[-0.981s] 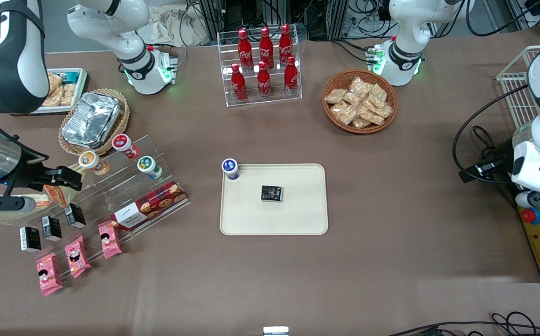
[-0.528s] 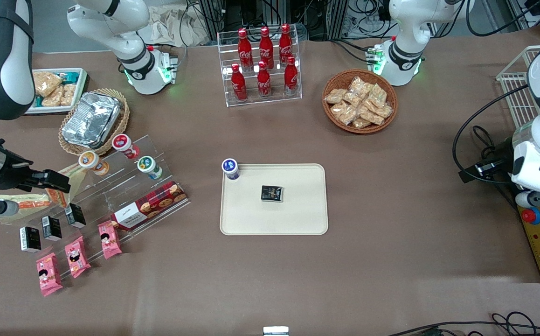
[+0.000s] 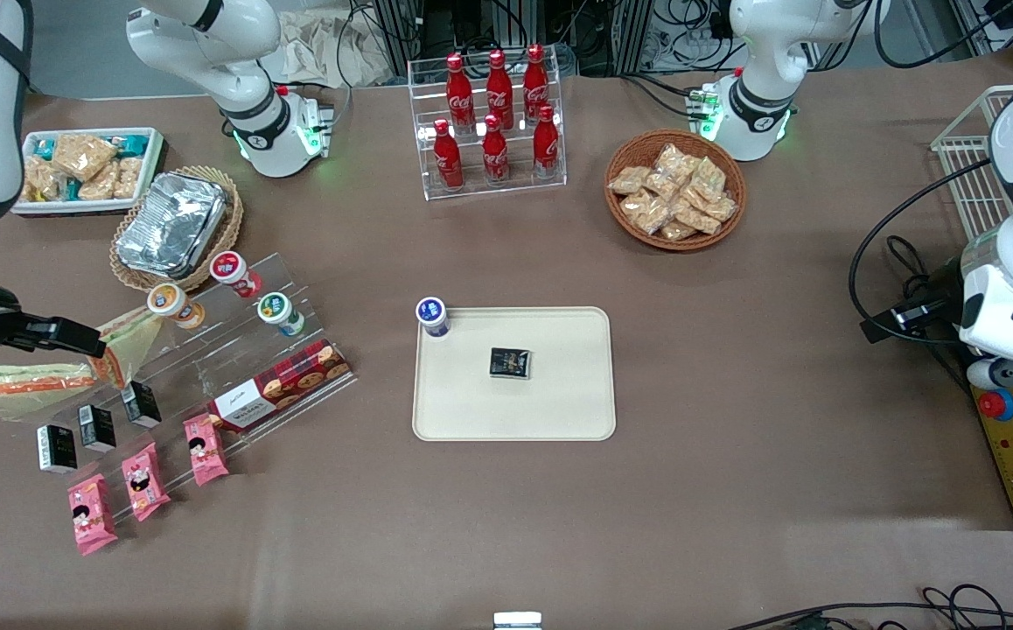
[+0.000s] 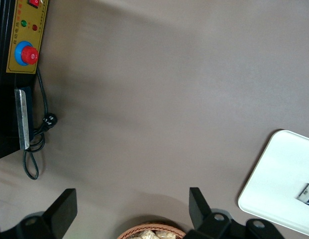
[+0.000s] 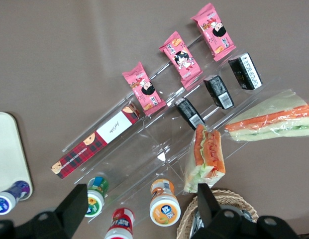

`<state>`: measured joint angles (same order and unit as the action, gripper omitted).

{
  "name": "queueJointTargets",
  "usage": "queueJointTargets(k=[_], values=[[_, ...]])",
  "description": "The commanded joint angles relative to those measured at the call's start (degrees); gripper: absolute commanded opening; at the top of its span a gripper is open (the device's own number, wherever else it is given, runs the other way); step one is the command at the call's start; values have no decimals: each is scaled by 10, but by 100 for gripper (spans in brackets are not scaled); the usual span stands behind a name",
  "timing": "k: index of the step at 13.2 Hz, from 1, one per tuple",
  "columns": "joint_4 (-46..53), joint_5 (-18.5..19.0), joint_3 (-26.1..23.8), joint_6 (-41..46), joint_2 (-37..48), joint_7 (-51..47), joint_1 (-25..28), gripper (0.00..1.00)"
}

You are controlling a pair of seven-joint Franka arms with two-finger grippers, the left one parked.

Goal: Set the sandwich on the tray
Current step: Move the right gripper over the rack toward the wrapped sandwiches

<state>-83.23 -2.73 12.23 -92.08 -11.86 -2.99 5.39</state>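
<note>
Coca-Cola script on red bottles [image 3: 495, 114]

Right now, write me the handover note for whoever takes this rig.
Gripper: open, empty, hovering above the sandwiches at the working arm's end of the table.
Flat sandwich and propped sandwich: both beside the clear rack, neither gripped.
Tray: mid-table, holding a small dark pack; no sandwich on it.
Done: nothing placed.
Left: grasp a sandwich, carry it over, set it on the tray.
</note>
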Motion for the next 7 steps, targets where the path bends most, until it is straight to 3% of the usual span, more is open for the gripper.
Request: queueJointTargets(k=[1, 5, 7], values=[[-4, -18, -2, 15, 8, 44, -34, 98], [-4, -20, -2, 28, -5, 44, -86, 98], [-3, -49, -2, 22, -26, 21, -113, 98]])
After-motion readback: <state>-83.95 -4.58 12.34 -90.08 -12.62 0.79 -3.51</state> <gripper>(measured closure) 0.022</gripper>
